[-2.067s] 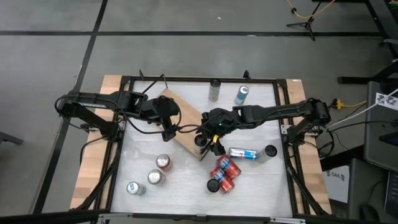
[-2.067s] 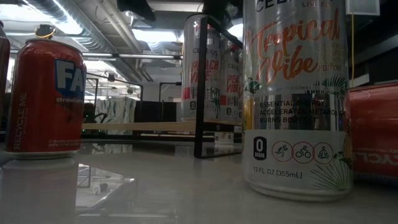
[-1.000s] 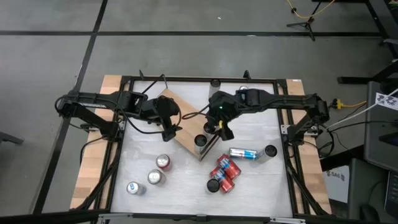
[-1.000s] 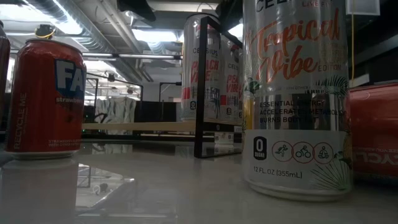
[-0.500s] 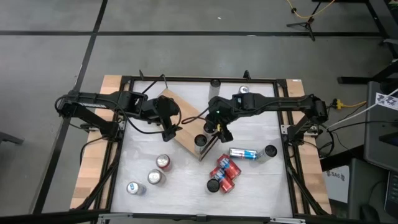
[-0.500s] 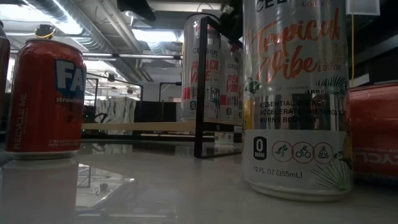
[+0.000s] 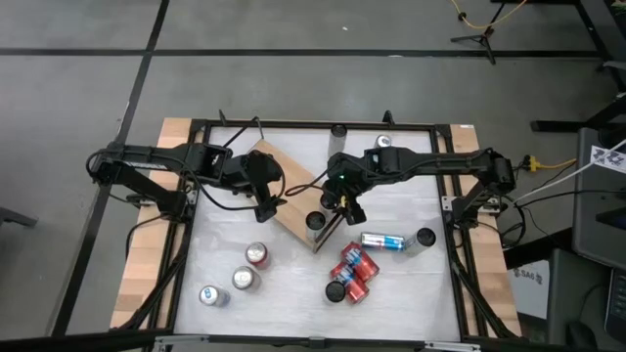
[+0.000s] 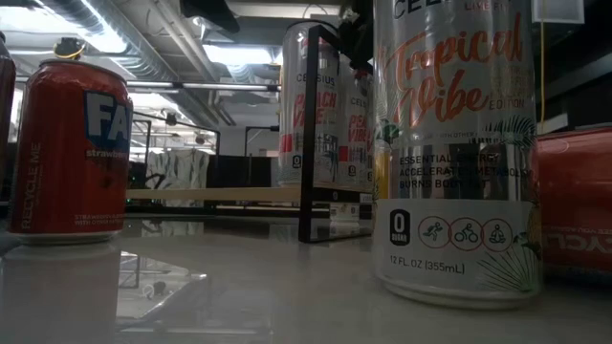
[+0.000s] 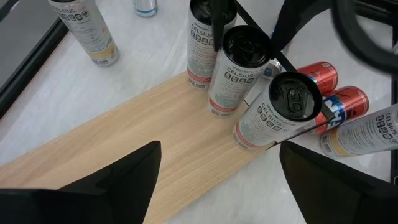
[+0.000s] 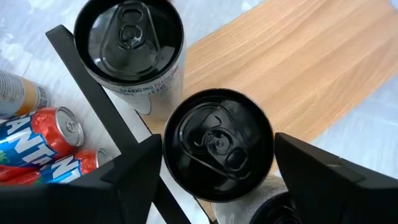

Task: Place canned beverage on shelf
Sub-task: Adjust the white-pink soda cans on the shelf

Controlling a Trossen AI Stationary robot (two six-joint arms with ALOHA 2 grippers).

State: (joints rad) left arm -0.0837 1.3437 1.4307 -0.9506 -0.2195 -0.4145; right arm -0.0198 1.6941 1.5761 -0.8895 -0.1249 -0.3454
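The shelf (image 7: 290, 211) is a light-wood board on a black wire frame, lying slantwise mid-table. Three tall Celsius cans stand upright on its near end. My right gripper (image 7: 342, 200) is down over the middle can (image 10: 217, 146), with one finger on each side of it. The end can (image 10: 127, 37) stands by the frame bar. My left gripper (image 9: 217, 186) hangs open above the bare board (image 9: 143, 143), short of the cans, and touches nothing. My right gripper pinches the middle can between its two fingers (image 10: 127, 177), on opposite sides of the wall just below the black top rim (image 10: 169, 152). The fingers come from above, slanting down. The can stands upright with its base (image 9: 222, 107) on the shelf board.
Red cans (image 7: 350, 272) lie heaped at the near right, beside a lying silver can (image 7: 381, 241) and an upright one (image 7: 424, 238). Three cans (image 7: 245, 279) stand near left and two (image 7: 337, 140) at the far edge. A tall can (image 8: 454, 153) fills the low view.
My right gripper has drawn back from the shelf's near end toward the far edge and has then sunk a little onto the row of cans. The cans and the shelf have stayed where they were.
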